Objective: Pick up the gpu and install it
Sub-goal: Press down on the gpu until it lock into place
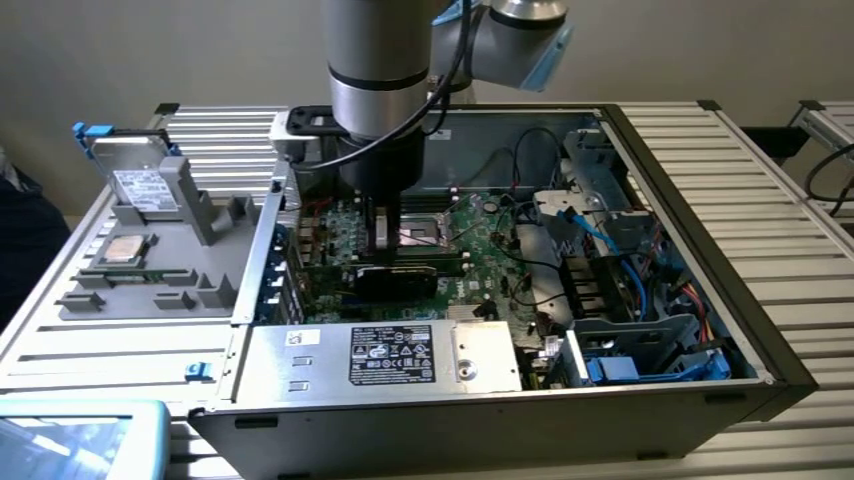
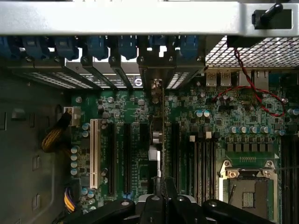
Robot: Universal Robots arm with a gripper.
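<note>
While the slatted metal counter (image 1: pixel 787 200) carries a grey parts tray (image 1: pixel 147 270) holding a hard drive (image 1: pixel 140 185) on the exterior view's left, the open computer case (image 1: pixel 667 400) sits at centre before a plain pale wall (image 1: pixel 160 50). Inside it, the end effector (image 2: pixel 159 198) is clamped on the gpu (image 2: pixel 158 126), held edge-on over the motherboard (image 2: pixel 210 126) slots, with blue cables (image 1: pixel 627 290) toward the right.

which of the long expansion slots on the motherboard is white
The white slot is the outermost of the row, nearest the yellow cable bundle. The other long slots beside it are black.
</note>
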